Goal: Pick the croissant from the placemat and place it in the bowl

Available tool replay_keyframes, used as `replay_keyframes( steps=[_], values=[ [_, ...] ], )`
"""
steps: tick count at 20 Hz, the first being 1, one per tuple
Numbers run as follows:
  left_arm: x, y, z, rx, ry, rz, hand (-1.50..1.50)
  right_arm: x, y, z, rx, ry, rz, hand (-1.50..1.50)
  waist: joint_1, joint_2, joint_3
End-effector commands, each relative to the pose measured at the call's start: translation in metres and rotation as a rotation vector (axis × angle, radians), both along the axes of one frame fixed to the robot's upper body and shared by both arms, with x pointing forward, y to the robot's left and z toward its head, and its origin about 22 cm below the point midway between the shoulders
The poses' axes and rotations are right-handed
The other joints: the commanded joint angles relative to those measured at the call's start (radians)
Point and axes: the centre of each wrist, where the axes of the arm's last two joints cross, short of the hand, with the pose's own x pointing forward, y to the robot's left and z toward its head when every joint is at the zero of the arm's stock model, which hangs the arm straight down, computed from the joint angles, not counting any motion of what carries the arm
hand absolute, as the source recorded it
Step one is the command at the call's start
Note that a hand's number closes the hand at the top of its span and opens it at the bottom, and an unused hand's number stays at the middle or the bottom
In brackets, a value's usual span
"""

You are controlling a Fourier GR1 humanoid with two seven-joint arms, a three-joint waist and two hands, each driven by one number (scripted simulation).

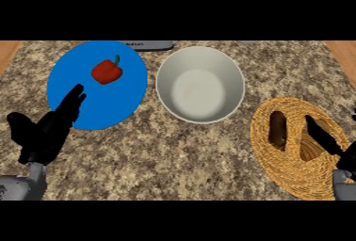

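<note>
Surface (208, 150): speckled brown, beige and grey granite pattern.
Plate (90, 101): plain bright blue.
Pepper (107, 71): red, topped by a green stem.
Bowl (200, 84): off-white, unpatterned.
Placemat (295, 164): golden tan, woven in coiled rings.
Croissant (277, 128): golden tan with brown stripes.
Left robot hand (45, 134): black, on a grey forearm.
Right robot hand (327, 139): black.

The counter (208, 150) had a speckled brown-grey stone top, with strips of wood showing at its far left and far right corners. Three things lay directly on it in a row. A round blue plate (76, 103) sat at the left. A white bowl (200, 84) stood just beside it, in the middle. A woven straw placemat (292, 174) lay at the right, near the bowl. A grey object (149, 45) sat at the far edge, cut off.
</note>
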Motion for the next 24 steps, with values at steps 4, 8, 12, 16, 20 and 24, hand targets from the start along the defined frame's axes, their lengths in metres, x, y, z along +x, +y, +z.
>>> replay_keyframes(
  steps=[4,8,12,16,20,24],
  values=[
    [0.017,0.012,0.014,-0.016,-0.013,-0.019,0.00,-0.009,0.010,0.000,-0.155,0.098,-0.167,-1.50,0.015,-0.001,-0.003],
    [0.012,0.006,0.008,-0.004,0.015,-0.040,0.00,0.006,-0.018,0.033,-0.133,0.319,-0.206,-1.50,0.031,-0.001,-0.008],
    [0.015,0.007,0.009,0.000,0.010,-0.055,0.00,0.018,0.000,0.058,-0.086,0.531,-0.174,-1.50,0.034,-0.005,-0.008],
    [0.017,0.013,0.012,-0.002,0.013,-0.063,0.00,0.038,0.017,0.110,-0.067,0.689,-0.187,-1.50,0.039,-0.008,-0.004],
    [0.031,0.005,0.023,-0.028,0.012,-0.067,0.00,0.060,0.045,0.151,-0.041,0.802,-0.170,-1.50,0.036,-0.003,0.000],
    [0.026,0.016,0.001,-0.005,-0.009,-0.076,0.00,0.084,0.046,0.168,-0.020,0.920,-0.164,-1.50,0.048,0.004,0.000]
  ],
)
